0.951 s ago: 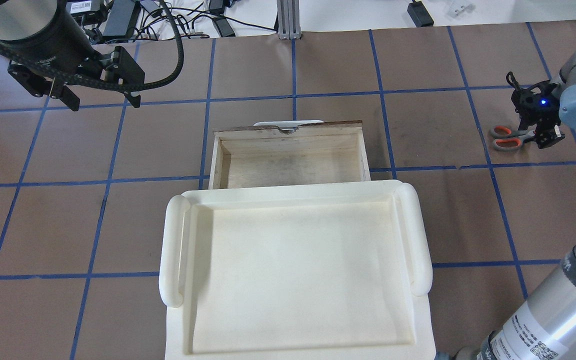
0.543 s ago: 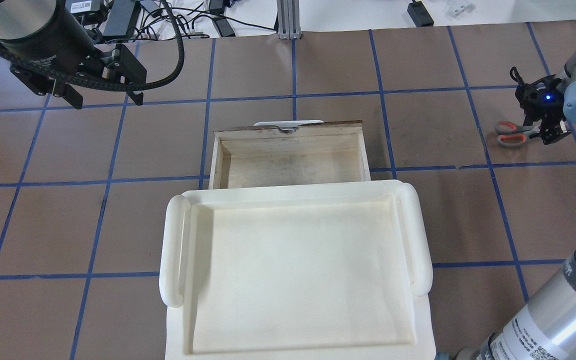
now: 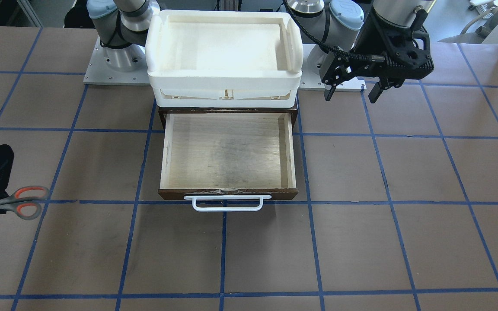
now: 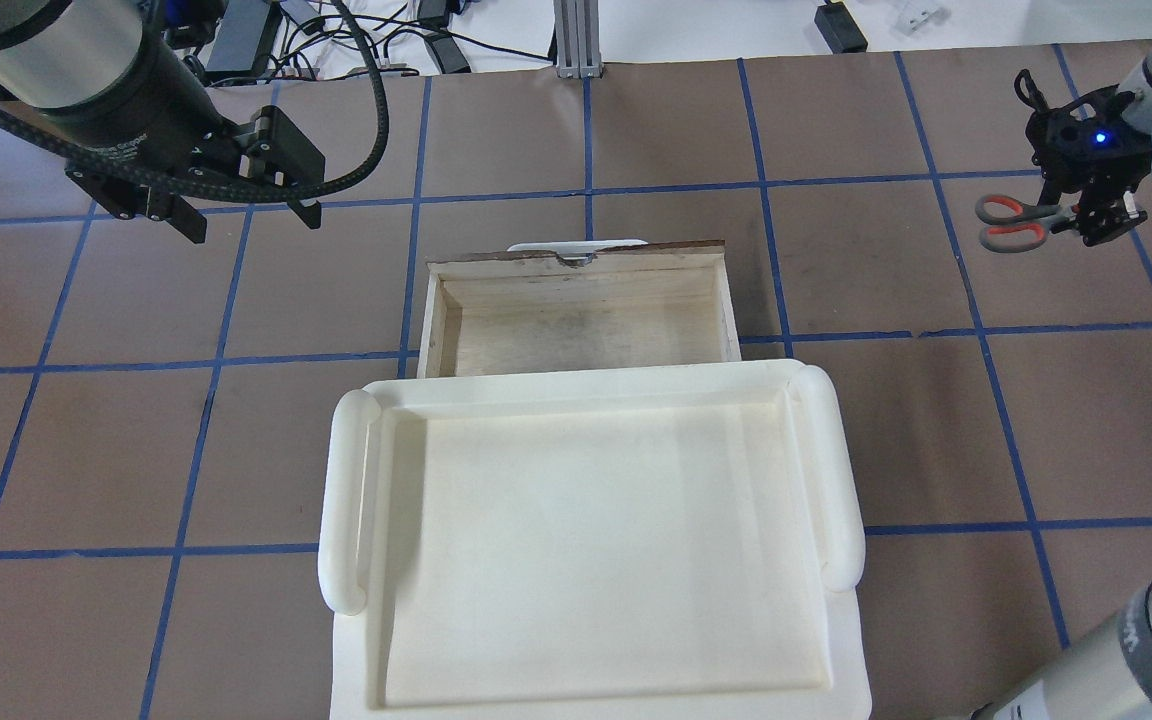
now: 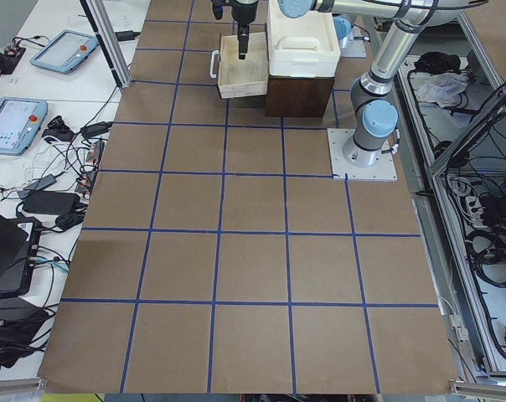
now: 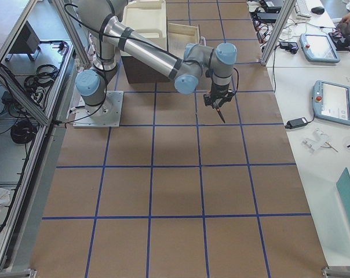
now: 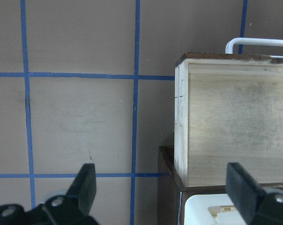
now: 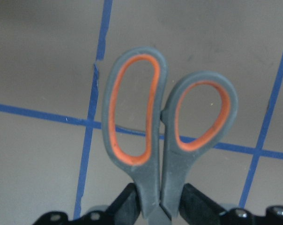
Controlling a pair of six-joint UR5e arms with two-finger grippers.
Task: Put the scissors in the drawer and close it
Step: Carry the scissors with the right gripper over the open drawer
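Two claws show: your right claw (image 4: pixel 1096 225) is clamped on the scissors (image 4: pixel 1011 222), above the bench (image 4: pixel 86 420) and well apart from the open drawer (image 4: pixel 576 335). A white tray (image 4: pixel 346 500) overhangs the drawer's rear. Your left claw (image 4: pixel 251 222) hangs spread wide near its other side.
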